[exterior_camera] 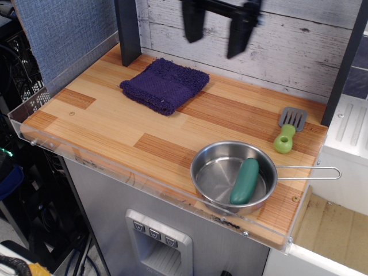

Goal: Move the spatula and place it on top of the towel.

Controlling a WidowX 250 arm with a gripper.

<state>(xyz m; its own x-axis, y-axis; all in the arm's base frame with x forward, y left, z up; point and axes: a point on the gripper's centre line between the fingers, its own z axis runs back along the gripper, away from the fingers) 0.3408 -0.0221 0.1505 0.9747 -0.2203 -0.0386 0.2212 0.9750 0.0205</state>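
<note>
Gripper [215,39] high at back wall, jaws wide apart, holding nothing; spatula [287,130] flat at right edge, near pan [215,150] handle; towel [165,84] back left, well apart from it
</note>
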